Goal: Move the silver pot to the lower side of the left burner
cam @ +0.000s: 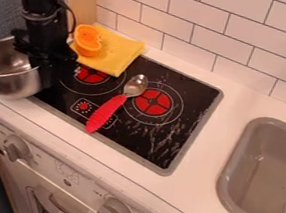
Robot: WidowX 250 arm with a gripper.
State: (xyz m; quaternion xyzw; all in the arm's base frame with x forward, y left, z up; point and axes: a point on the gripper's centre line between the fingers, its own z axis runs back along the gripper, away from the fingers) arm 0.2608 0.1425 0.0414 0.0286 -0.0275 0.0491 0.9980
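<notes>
The hand [43, 61] hangs over the right rim of the silver pot [13, 84]; whether it is clenched on that rim or released, I cannot tell. The pot sits at the left end of the tabletop [242, 98], beside the cooktop [189, 110] and left of the left burner [91, 75]; part of it appears to reach past the tabletop's edge, so a weak or off-centre hold could let it tip or drop on that side; pushed along low, it might catch on the cooktop's raised border. Outward, the red-handled spoon [106, 112] lies between the two burners, its handle slanting towards the front; a pot carried too far right would likely knock it; too far back, it could bump the yellow cloth [119, 57] and the orange piece of toy food [88, 41] on it.
</notes>
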